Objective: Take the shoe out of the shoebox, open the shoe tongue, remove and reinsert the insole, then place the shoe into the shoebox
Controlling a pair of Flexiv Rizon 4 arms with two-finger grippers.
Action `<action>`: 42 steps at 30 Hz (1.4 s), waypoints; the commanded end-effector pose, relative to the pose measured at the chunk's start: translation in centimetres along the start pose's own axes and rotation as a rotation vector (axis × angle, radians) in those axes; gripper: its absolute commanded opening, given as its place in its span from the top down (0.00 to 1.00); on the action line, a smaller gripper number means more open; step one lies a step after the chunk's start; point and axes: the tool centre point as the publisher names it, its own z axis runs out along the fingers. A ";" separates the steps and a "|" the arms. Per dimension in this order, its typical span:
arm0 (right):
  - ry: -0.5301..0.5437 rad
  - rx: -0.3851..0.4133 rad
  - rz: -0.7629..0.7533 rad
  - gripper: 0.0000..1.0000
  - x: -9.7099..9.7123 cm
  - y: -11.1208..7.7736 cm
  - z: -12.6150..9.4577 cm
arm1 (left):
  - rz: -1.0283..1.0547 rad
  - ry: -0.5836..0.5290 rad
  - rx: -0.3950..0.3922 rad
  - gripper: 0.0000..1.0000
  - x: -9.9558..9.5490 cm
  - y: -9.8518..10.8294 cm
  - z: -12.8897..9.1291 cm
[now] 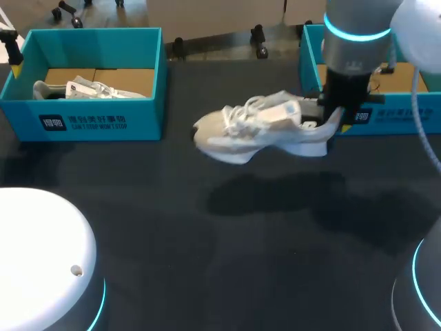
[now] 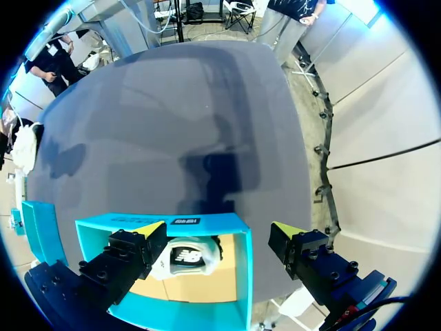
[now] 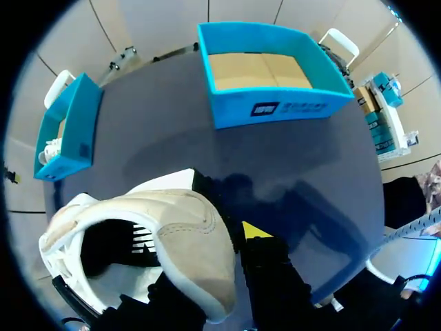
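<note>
Now: right gripper (image 1: 329, 116) clamped on the heel of the shoe (image 1: 258, 129), holding it level above the table (image 1: 207, 241). Left gripper (image 2: 217, 231) hangs over the left shoebox (image 2: 207, 222), jaws wide apart.

The cream-and-white lace-up sneaker (image 1: 262, 131) has white laces, a white sole, a beige heel and a dark inside. The left teal cardboard shoebox (image 1: 138, 121) and the right teal cardboard shoebox (image 1: 396, 125) have plain brown floors and black print on their fronts. The pale grey-white second sneaker (image 1: 83, 88) matches. The matte tabletop (image 1: 207, 241) is charcoal black. The left gripper (image 2: 217, 229) is black, tipped bright yellow.
</note>
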 end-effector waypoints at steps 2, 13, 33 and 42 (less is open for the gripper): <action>0.006 0.008 -0.003 1.00 1.4 -1.2 1.7 | 0.000 0.001 0.000 0.00 0.0 0.0 -0.1; 0.006 0.008 -0.003 1.00 1.4 -1.2 1.7 | 0.000 0.001 0.000 0.00 0.0 0.0 -0.1; 0.026 0.066 -0.054 1.00 6.6 -8.7 7.5 | 0.000 0.001 0.000 0.00 0.0 0.0 -0.1; 0.021 0.065 -0.096 1.00 8.0 -11.6 8.6 | 0.000 0.001 0.000 0.00 0.0 0.0 -0.1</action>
